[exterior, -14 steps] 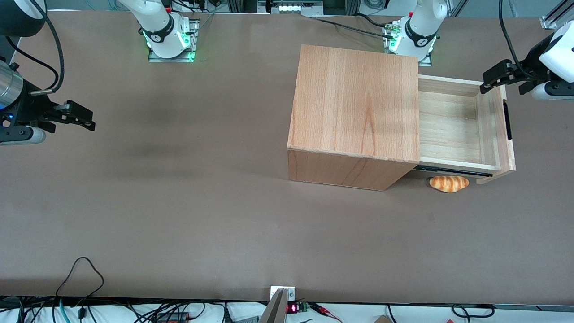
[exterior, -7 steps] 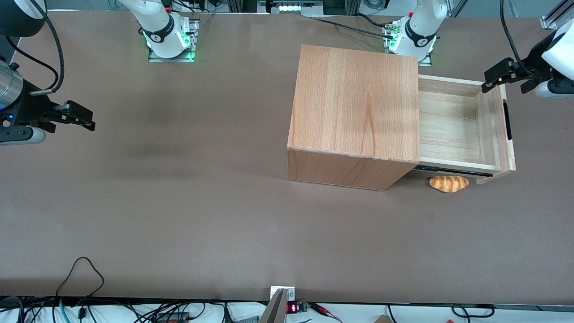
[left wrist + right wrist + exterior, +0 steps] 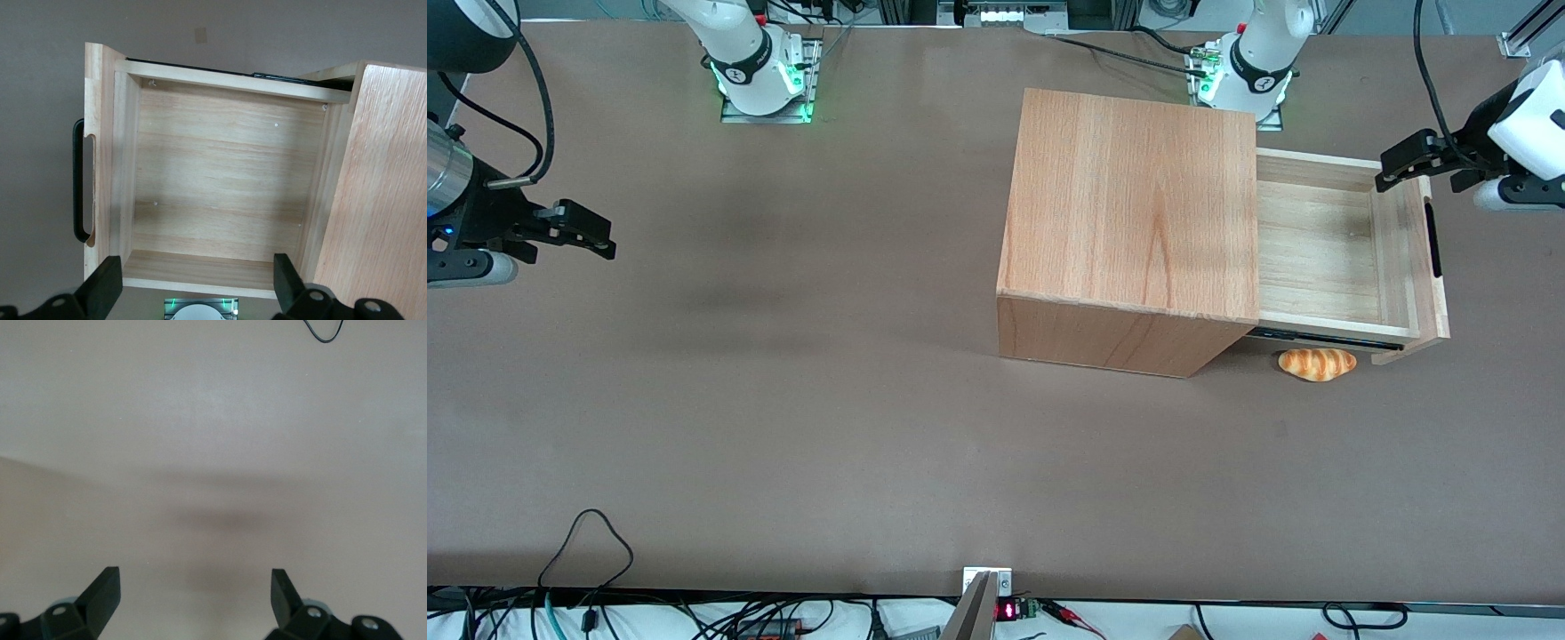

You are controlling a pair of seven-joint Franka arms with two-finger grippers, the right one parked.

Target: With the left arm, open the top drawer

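The top drawer (image 3: 1343,253) stands pulled out of the wooden cabinet (image 3: 1134,222) toward the working arm's end of the table, its black handle (image 3: 1432,238) running crosswise along the front panel. The left arm's gripper (image 3: 1392,169) hovers above the drawer's corner farther from the front camera, fingers (image 3: 101,288) spread wide, holding nothing. A bread roll (image 3: 1317,364) lies on the bare table (image 3: 800,373) beside the drawer rail.

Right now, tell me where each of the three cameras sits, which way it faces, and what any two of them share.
Front view: high above the table, looking down on the cabinet, the open top drawer, a bread roll and the left arm, its gripper above the drawer's corner farther from the camera.
Left wrist view: on the left arm, looking down into the drawer; the gripper has open fingers.
Right wrist view: on the parked arm, facing bare table.
Shared: front and left wrist views both show the drawer's black handle.
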